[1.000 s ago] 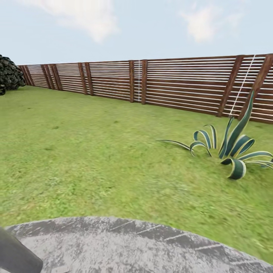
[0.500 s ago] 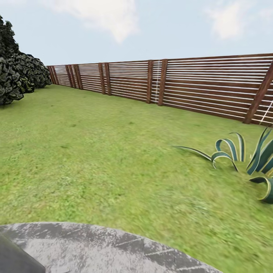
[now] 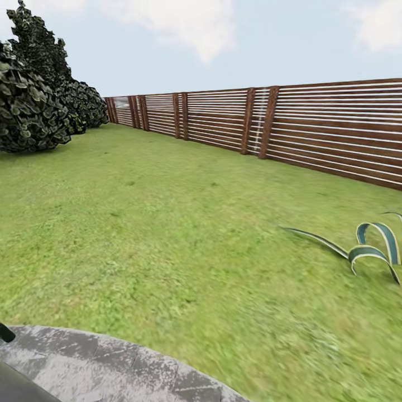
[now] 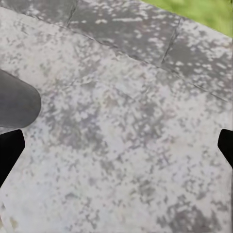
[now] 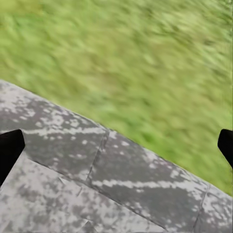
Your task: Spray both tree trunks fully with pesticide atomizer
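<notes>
Paving (image 3: 111,368): grey stone underfoot, meeting the lawn (image 3: 167,234). Left gripper (image 4: 116,145) and right gripper (image 5: 116,145): hanging over it, fingers spread wide, holding nothing. Striped plant (image 3: 368,248): sitting right. Shrubs (image 3: 33,106): standing left. Fence (image 3: 279,123): bordering the garden. Sprayer, trees: whereabouts unknown.

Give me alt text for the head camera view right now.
A wide green lawn runs to a brown slatted wooden fence under pale sky. Dark leafy shrubs stand at left, a striped spiky plant at right, and grey stone paving curves across the foreground.
</notes>
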You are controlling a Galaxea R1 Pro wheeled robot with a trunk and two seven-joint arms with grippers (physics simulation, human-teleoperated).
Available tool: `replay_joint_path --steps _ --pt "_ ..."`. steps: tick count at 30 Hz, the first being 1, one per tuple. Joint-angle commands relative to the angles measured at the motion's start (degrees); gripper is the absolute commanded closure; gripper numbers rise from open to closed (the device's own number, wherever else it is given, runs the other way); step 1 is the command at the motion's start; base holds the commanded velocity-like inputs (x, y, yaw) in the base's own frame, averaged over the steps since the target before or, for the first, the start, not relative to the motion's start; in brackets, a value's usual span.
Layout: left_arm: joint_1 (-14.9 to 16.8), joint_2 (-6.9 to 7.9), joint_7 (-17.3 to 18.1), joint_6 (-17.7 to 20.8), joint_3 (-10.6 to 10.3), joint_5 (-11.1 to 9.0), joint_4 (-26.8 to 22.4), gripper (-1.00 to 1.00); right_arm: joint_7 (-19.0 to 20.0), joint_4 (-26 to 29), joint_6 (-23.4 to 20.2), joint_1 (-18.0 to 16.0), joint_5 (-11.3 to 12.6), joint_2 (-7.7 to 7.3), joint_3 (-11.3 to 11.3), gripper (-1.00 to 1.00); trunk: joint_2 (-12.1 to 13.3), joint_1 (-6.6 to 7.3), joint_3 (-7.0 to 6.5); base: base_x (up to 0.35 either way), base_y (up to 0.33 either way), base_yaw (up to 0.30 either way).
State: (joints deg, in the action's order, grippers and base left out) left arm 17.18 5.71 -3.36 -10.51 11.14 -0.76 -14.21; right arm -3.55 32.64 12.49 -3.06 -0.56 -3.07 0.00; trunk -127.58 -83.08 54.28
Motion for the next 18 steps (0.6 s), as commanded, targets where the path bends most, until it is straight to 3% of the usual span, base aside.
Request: replay_joint_path --steps 1,18 --pt "0.0 0.00 -0.2 -0.2 -0.1 -0.1 0.1 -1.00 -0.1 0.0 0.2 0.0 -0.1 0.00 0.0 -1.00 0.0 -0.02 0.05 0.322 -0.163 0.276" --pt "0.0 0.00 -0.2 -0.2 0.0 -0.1 0.1 -1.00 -0.1 0.0 0.2 0.0 -0.1 0.00 0.0 -1.00 0.0 -0.02 0.05 0.322 -0.149 0.273"
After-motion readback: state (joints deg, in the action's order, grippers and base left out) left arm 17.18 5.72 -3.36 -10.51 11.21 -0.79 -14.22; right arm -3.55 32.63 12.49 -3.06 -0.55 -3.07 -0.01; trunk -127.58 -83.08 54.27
